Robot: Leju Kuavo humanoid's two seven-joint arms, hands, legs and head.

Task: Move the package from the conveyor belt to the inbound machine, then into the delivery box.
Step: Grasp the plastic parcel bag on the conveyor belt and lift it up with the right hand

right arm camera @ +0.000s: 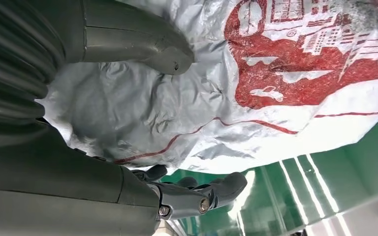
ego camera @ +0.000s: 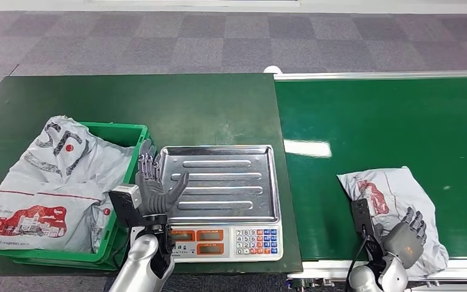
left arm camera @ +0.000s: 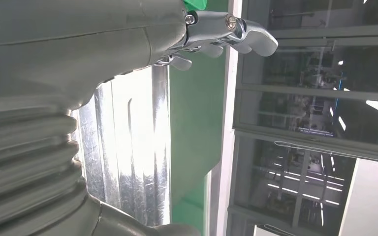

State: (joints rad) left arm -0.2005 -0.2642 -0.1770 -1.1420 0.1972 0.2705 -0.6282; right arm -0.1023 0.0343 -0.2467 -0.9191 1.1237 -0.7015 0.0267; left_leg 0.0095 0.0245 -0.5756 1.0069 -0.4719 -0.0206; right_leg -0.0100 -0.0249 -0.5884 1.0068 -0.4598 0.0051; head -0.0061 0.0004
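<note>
Package (ego camera: 395, 204) sits lower right of the head view, on the belt (ego camera: 389, 115), near its front edge. It's a grey poly mailer bag with red print, crumpled and wrinkled, puffed a bit in the middle. My read: light, soft, no rigid edges, film is slick and will deform under any squeeze. Contents unknown, so can't rule out something fragile inside.

Right hand (ego camera: 406, 234) is over the bag's near corner, fingers (right arm camera: 221, 189) apart. In the right wrist view the thumb lies over the grey film and the darker fingers sit past the bag's edge, above the belt. Nothing is closed on the bag; whether the thumb touches it, can't tell. Best hold, I'd say: pinch the thick wrinkled near edge, thumb on top and fingers under, gathering film so it doesn't slide out. Avoid the flat printed face, no purchase there.

Left hand (ego camera: 155, 188) is held up, fingers spread, empty, over the left edge of the scale (ego camera: 222, 207), at centre bottom on the desk (ego camera: 158, 103).

Scale has a ribbed steel tray (ego camera: 219, 182), shiny, hard, shallow rim. Green plastic bin (ego camera: 131, 132) at lower left holds more grey mailers (ego camera: 55, 182), piled above its rim. Dropped there, this bag may slide off the pile.
</note>
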